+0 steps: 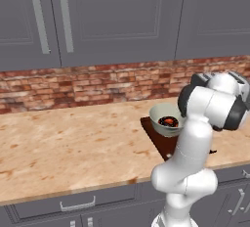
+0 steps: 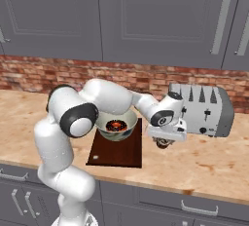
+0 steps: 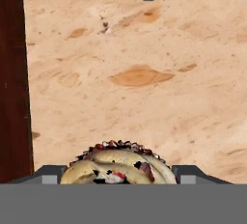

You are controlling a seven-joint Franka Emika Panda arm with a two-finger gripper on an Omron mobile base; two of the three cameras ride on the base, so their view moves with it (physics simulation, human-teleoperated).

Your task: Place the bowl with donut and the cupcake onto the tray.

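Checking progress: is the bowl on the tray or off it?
On it. The bowl, donut inside, sits upright at the far end of the tray in both base views.

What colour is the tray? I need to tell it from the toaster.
Dark reddish-brown; the tray shows best in the right base view, under the bowl.

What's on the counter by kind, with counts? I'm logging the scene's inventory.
Bowl: 1
Donut: 1, in the bowl
Cupcake: 1, between the gripper fingers
Tray: 1, under the bowl
Toaster: 1
Total: 5
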